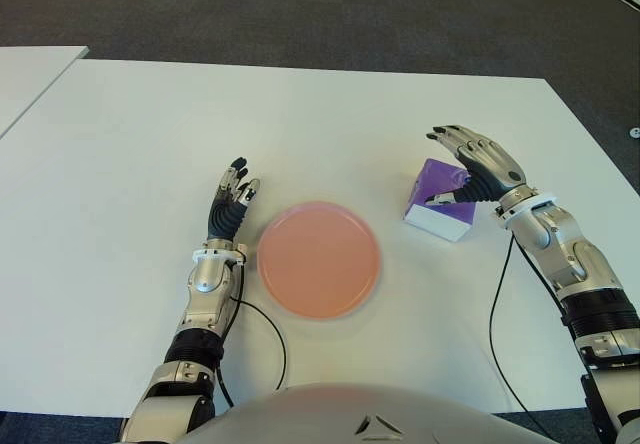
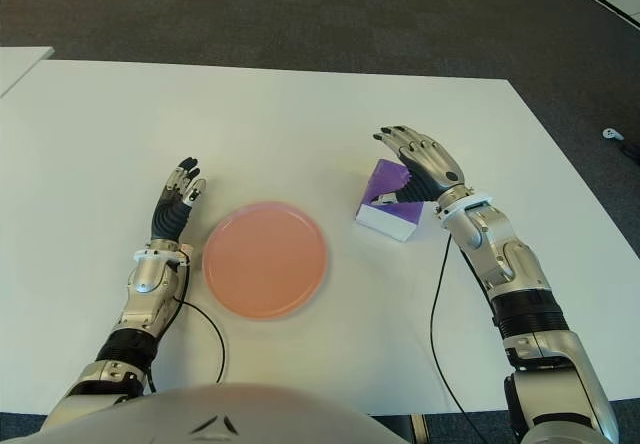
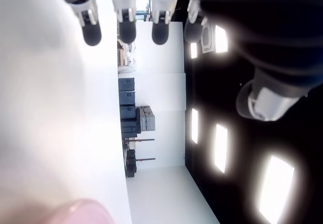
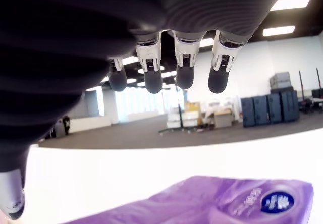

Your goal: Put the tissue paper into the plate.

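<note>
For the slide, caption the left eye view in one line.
Right hand open over the purple tissue pack, right of the empty pink plate; left hand open beside the plate's left.

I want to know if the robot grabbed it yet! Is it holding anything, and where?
Not yet. The right hand hovers open above the purple tissue pack, fingers spread. The left hand, left of the pink plate, holds nothing.

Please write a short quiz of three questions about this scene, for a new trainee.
1. True or false: the tissue pack already lies in the plate.
2. Which hand is over the pack? A) left hand B) right hand
3. Fill in: the plate is ____ the two hands.

Key: 1 false; the pack lies on the table beside the plate. 2 B; fingers open, not yet gripping. 3 between.
</note>
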{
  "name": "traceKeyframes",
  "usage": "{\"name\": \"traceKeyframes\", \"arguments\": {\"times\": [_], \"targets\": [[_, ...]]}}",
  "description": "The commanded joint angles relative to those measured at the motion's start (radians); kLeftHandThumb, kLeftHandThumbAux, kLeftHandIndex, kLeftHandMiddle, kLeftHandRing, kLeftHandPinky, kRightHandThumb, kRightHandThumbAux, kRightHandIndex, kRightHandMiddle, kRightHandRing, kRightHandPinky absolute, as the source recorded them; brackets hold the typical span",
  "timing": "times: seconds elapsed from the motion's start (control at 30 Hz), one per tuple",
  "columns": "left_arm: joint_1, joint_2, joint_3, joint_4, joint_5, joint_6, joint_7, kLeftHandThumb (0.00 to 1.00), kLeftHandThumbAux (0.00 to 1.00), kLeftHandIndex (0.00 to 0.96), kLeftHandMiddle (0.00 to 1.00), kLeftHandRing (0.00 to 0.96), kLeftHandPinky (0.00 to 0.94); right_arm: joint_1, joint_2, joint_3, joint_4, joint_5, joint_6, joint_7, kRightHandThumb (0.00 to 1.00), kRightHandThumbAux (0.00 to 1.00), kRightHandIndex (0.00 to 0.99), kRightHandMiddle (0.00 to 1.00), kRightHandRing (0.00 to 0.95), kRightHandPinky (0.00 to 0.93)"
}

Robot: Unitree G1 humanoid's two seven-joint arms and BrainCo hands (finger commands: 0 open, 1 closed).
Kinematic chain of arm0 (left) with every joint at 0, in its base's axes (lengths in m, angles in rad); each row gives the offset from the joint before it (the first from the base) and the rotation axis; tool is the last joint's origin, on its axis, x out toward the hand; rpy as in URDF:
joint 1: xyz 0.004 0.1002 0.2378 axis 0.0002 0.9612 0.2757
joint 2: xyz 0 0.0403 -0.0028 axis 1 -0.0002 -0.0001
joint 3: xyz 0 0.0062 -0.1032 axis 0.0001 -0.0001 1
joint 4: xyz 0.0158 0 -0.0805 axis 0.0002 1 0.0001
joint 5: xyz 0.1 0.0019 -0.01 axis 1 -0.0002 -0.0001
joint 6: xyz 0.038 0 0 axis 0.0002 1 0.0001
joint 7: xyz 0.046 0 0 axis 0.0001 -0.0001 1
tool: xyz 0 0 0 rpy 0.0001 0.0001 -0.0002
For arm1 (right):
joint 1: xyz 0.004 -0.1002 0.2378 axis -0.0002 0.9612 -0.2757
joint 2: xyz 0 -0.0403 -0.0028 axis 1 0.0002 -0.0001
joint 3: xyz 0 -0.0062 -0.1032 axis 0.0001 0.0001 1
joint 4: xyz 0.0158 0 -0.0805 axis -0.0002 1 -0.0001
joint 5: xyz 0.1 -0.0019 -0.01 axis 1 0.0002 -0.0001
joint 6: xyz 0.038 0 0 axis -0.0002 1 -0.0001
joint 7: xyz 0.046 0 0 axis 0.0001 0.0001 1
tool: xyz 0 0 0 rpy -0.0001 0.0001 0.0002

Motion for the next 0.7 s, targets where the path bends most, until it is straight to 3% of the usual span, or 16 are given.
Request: {"name": "traceKeyframes", "arguments": {"times": [0.03,0.33,0.7], "targets": [[0.035,-0.003,0.001,0.042,-0.01,0.042,-0.014,0.0,0.481,0.0,0.0,0.0,0.0,0.012,-0.009,0.018,-0.02,0.007,0.068,0.114,0.089,0.551,0.0,0.0,0.0,0.0],[0.037,0.0,0.0,0.04,-0.01,0.042,-0.016,0.0,0.47,0.0,0.0,0.0,0.0,0.019,-0.006,0.024,-0.04,0.004,0.121,0.203,0.094,0.521,0.0,0.0,0.0,0.0],[0.04,0.003,-0.003,0.034,-0.011,0.045,-0.024,0.0,0.464,0.0,0.0,0.0,0.0,0.048,-0.007,0.014,-0.064,0.041,0.121,0.265,0.064,0.481,0.0,0.0,0.0,0.0]]}}
